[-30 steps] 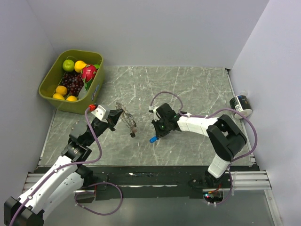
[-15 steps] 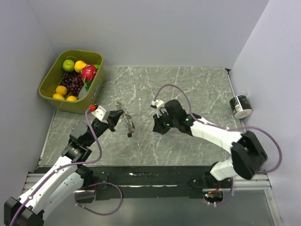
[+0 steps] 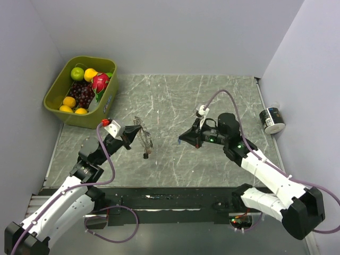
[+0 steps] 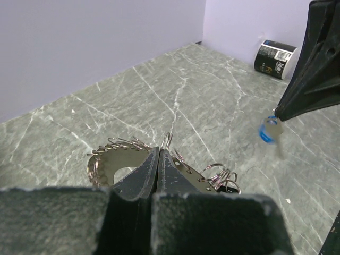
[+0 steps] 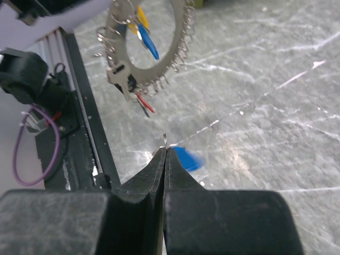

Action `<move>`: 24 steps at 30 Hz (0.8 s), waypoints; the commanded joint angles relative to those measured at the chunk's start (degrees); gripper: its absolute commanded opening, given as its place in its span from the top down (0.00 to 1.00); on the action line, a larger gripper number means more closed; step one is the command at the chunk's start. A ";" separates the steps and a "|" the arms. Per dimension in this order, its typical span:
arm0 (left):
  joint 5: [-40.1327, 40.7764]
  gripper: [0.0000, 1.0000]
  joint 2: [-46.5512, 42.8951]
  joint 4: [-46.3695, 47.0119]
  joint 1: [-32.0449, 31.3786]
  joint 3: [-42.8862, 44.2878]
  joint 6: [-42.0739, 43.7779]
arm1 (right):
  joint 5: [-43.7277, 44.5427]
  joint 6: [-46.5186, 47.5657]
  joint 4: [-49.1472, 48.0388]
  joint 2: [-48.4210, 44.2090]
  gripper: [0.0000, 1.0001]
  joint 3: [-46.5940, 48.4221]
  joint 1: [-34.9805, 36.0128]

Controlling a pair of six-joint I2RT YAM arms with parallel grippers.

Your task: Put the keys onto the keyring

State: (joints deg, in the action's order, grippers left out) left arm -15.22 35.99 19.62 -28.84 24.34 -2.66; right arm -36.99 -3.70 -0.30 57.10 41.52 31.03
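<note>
Soft, even indoor light across all three views, with no harsh glare.

From above, the marble table [image 3: 175,90] is bright and sharp, carrying only faint, soft-edged shadows. In the left wrist view the blue key [image 4: 269,130] at the right is smeared by motion blur, and the left gripper [image 4: 159,151] turns soft toward the bottom edge. In the right wrist view that key is a blue blur beside the right gripper [image 5: 165,151], whose near body is unfocused, while the keyring [image 5: 179,45] at the top is crisp.
</note>
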 commanded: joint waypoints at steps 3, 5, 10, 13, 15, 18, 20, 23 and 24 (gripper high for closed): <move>-3.06 0.99 0.84 5.52 0.10 2.03 -0.95 | -10.00 -4.55 -6.98 -1.64 1.00 -1.17 -6.23; -3.06 0.99 1.01 5.78 0.10 2.03 -1.21 | -10.82 -6.83 -8.58 -1.73 1.00 -2.05 -7.47; -5.25 0.99 2.15 6.31 0.10 2.38 -1.56 | -11.61 -8.34 -9.38 -2.43 1.00 -1.71 -9.67; -9.29 0.99 4.35 5.70 0.19 3.61 -1.30 | -11.53 -6.76 -7.46 -2.17 1.00 -0.66 -9.67; -13.50 0.99 6.89 5.26 0.10 5.19 -1.39 | -12.05 -5.79 -6.04 -1.82 1.00 0.31 -9.67; -18.42 0.99 10.58 4.29 0.10 7.39 -1.47 | -12.14 -4.12 -3.75 -1.38 1.00 1.37 -9.67; -20.19 0.99 12.34 2.72 0.10 9.57 -1.91 | -11.88 -3.33 -2.61 -1.38 1.00 1.46 -9.58; -21.87 0.99 15.77 -1.40 -0.51 13.35 -1.21 | -10.65 -1.66 -0.68 -1.47 1.00 2.16 -9.32; -21.17 0.99 17.43 -2.47 -0.86 14.24 -0.78 | -9.95 -0.53 1.50 -1.38 1.00 2.60 -9.06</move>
State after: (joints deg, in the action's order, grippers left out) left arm -32.14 50.72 17.85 -28.91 32.10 -3.29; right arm -47.97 -7.92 -2.46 56.07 40.49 21.54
